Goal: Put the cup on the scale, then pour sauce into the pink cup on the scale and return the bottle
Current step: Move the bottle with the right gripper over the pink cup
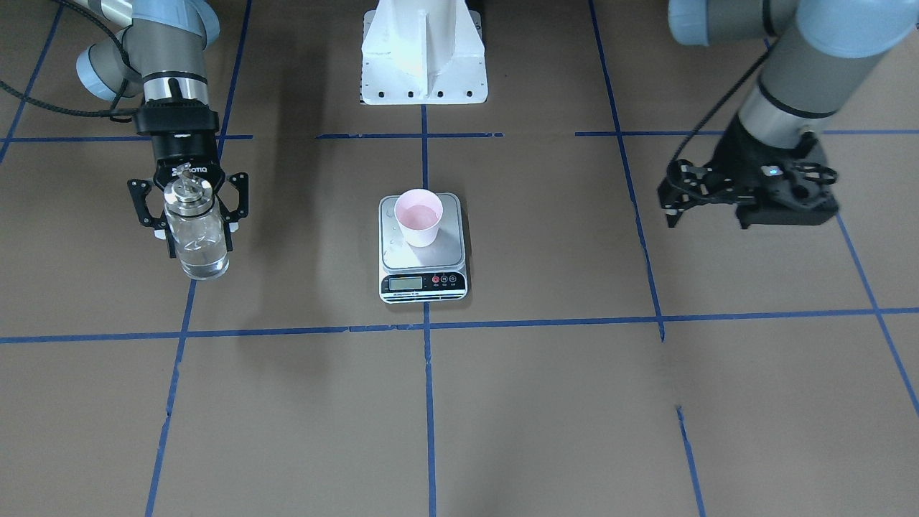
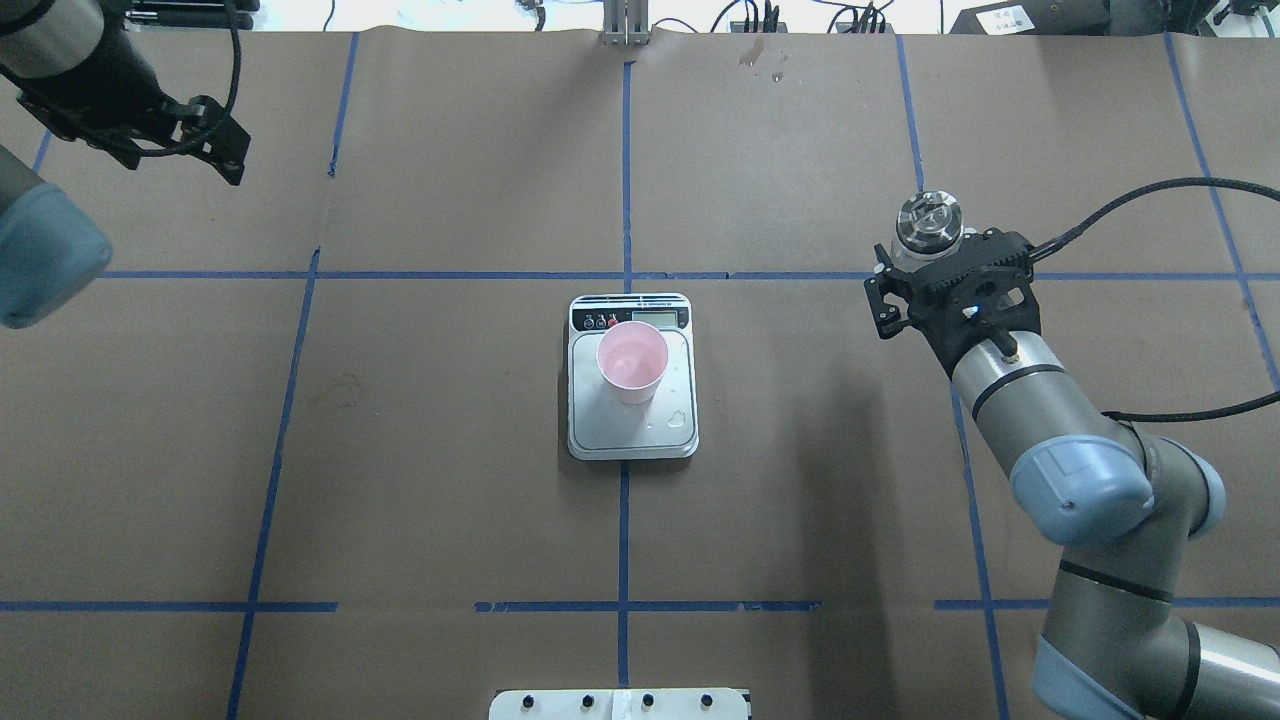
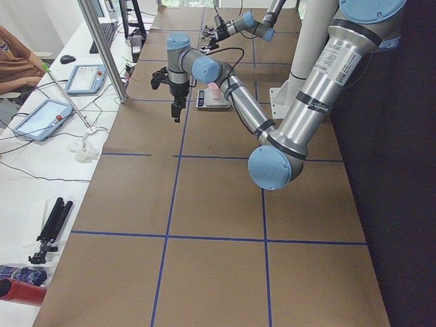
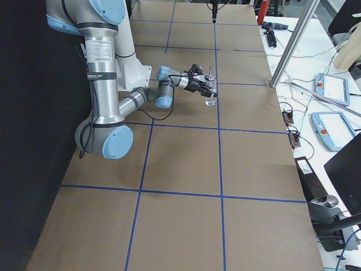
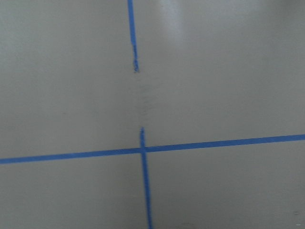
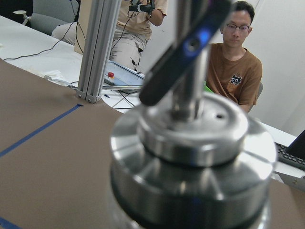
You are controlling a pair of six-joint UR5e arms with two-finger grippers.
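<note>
The pink cup (image 1: 419,215) stands upright on the scale (image 1: 391,240) at the table's middle, with clear liquid in its bottom. The clear glass bottle (image 1: 197,240) is held up above the table off to the robot's right, well apart from the scale, and holds some clear sauce. My right gripper (image 1: 200,246) reaches around it from behind with a finger against each side, shut on it. The bottle's silver cap (image 6: 190,138) fills the right wrist view. My left gripper (image 1: 668,208) hangs open and holds nothing, far to the robot's left above bare table.
A few drops lie on the scale platform (image 2: 680,420). The white robot base (image 1: 423,57) stands behind the scale. Blue tape lines (image 5: 143,150) grid the brown table. Beyond the right end are an aluminium post (image 6: 97,47), tablets and a seated person (image 6: 236,67).
</note>
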